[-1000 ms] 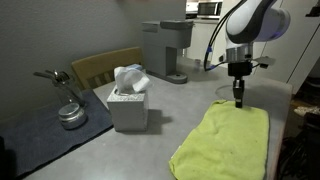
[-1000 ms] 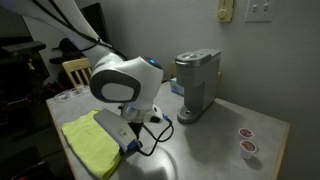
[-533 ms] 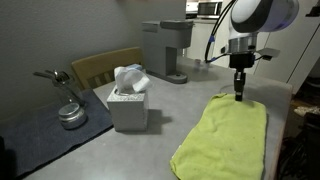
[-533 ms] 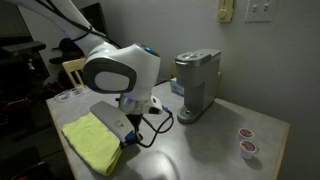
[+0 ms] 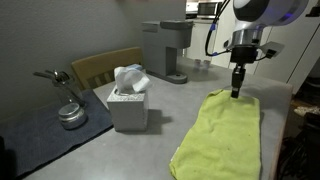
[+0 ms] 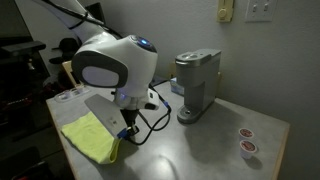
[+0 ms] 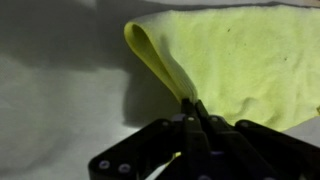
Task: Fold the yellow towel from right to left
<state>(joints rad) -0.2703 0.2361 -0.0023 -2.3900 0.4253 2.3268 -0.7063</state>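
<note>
The yellow towel [image 5: 222, 137] lies on the grey table near its edge; it also shows in an exterior view [image 6: 90, 137] and in the wrist view [image 7: 240, 55]. My gripper [image 5: 236, 92] is shut on the middle of the towel's far edge and holds it lifted above the table. In the wrist view the gripper [image 7: 192, 105] pinches a raised strip of the cloth that loops up from the towel's edge. In an exterior view the gripper [image 6: 127, 131] is mostly hidden behind the arm's body.
A grey tissue box [image 5: 129, 101] stands mid-table. A coffee machine [image 5: 166, 48] stands at the back, also in an exterior view [image 6: 196, 82]. A shiny object [image 5: 68, 108] sits on a dark mat. Two small pods [image 6: 246, 141] lie near the table's corner. A wooden chair [image 5: 105, 66] stands behind.
My gripper has risen and moved away from the towel's body, pulling the pinched edge up with it. The towel's far edge is lifted and drawn inward.
</note>
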